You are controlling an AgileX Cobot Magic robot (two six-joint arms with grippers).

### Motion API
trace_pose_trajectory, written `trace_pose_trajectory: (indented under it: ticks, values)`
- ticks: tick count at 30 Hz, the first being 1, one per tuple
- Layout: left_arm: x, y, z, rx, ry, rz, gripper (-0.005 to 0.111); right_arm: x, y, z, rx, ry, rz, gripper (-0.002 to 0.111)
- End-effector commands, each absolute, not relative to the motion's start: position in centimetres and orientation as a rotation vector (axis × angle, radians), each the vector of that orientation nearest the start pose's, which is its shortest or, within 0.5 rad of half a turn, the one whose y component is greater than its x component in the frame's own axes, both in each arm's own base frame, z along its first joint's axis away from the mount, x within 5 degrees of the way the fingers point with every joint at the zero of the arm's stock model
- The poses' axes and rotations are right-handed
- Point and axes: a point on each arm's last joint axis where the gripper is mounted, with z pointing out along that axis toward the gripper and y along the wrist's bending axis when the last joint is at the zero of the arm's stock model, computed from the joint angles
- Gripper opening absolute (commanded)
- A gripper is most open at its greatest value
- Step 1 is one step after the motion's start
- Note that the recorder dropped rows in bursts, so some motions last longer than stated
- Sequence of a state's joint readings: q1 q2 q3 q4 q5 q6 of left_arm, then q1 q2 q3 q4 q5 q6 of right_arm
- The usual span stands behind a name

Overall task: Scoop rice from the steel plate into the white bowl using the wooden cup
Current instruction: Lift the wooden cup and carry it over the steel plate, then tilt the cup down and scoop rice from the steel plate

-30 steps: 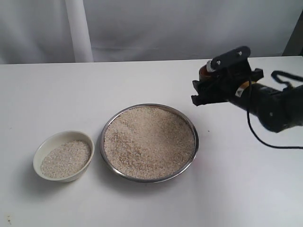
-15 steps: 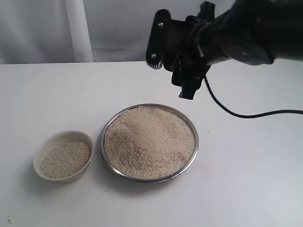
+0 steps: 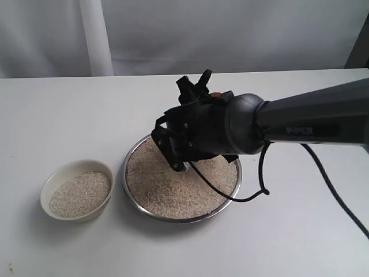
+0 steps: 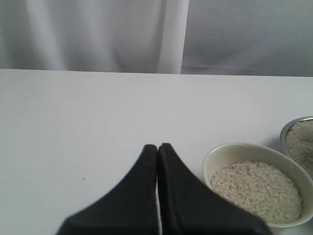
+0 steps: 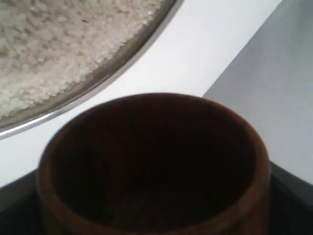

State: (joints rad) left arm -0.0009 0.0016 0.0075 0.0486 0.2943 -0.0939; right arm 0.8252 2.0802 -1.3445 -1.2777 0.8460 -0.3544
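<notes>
The steel plate [image 3: 134, 203] sits mid-table, heaped with rice [image 3: 173, 193]. My right gripper [image 3: 206, 91] hangs low over the plate's far side, shut on the wooden cup [image 3: 214, 94], of which only a reddish sliver shows there. In the right wrist view the wooden cup [image 5: 154, 161] fills the lower middle of the frame, its inside dark with no grains showing, and the plate rim [image 5: 98, 83] and rice [image 5: 49, 39] lie beyond it. The white bowl [image 3: 78, 189] stands left of the plate, partly filled with rice [image 3: 79, 193]. My left gripper [image 4: 158, 147] is shut and empty beside the white bowl [image 4: 254, 181].
The right arm's dark body [image 3: 230, 127] and its cable [image 3: 259, 173] cover the plate's far and right parts. A white curtain [image 3: 173, 34] backs the table. The plate's edge [image 4: 288, 128] just shows in the left wrist view.
The right arm swung from the table's right side, up over the far edge, then down low over the plate. Bowl and plate have not moved.
</notes>
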Motion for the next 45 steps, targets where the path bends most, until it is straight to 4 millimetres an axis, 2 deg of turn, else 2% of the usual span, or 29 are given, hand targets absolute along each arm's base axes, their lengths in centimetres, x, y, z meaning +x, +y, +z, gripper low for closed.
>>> trace_pose_trajectory:
  ticks: [1, 11, 23, 28, 45]
  values:
    - [5.5, 0.1, 18.7, -0.053, 1.767, -0.032, 0.0, 33.7, 26.8, 15.5, -2.24, 1.251, -1.334, 0.0]
    - [5.5, 0.1, 18.7, -0.053, 1.767, -0.032, 0.0, 33.7, 27.0, 13.1, -2.309, 1.234, -1.319, 0.0]
    - [5.5, 0.1, 18.7, -0.053, 1.767, -0.032, 0.0, 33.2, 27.5, 12.4, -2.382, 1.221, -1.202, 0.0]
    - [5.5, 0.1, 18.7, -0.053, 1.767, -0.032, 0.0, 32.6, 27.9, 12.3, -2.462, 1.156, -1.201, 0.0]
    - [5.5, 0.1, 18.7, -0.053, 1.767, -0.032, 0.0, 30.8, 29.2, 11.9, -2.532, 1.128, -1.13, 0.0]
